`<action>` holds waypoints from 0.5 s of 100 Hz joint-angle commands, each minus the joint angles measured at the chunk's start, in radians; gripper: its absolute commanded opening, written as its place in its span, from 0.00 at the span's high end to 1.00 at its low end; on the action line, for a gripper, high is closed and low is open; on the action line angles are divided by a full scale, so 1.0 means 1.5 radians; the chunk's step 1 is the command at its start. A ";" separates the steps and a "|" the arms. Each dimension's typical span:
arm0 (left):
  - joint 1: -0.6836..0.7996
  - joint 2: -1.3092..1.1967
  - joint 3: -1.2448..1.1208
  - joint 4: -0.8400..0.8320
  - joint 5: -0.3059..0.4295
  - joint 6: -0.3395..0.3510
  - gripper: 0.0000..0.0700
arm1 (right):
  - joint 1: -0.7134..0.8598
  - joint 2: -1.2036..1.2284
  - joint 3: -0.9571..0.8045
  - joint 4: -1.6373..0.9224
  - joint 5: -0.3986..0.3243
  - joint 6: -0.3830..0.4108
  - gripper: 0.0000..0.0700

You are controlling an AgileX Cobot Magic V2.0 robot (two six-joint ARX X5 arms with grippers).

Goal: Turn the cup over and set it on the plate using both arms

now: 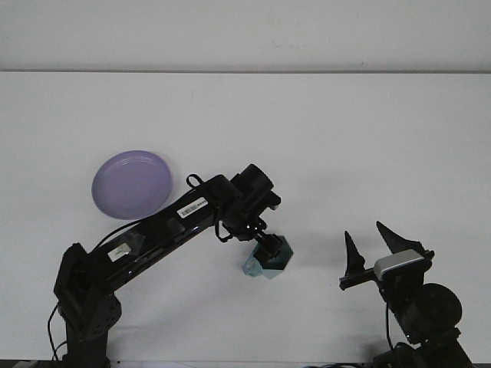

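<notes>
- The left arm [153,238] is showing glossy black links, white labels and looping black cables.
- The right arm [418,307] is wearing a silver-grey block beneath two pointed black fingers [351,251].

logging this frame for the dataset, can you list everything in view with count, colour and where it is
cup: 1, teal, faceted, near the middle of the table toward the front, partly covered by the left gripper
plate: 1, purple, left part of the table, nothing on it
table: 1, white, fills most of the view
wall: 1, pale grey, strip along the top behind the table
left arm: 1, black with white labels, reaching from the front left corner across to the cup
left gripper: 1, black, right at the cup
right gripper: 1, black with a grey block, open, front right, apart from the cup
</notes>
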 commanded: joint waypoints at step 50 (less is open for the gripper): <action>-0.030 0.061 0.062 -0.002 -0.008 0.029 0.98 | 0.003 0.000 0.002 0.010 0.000 0.008 0.34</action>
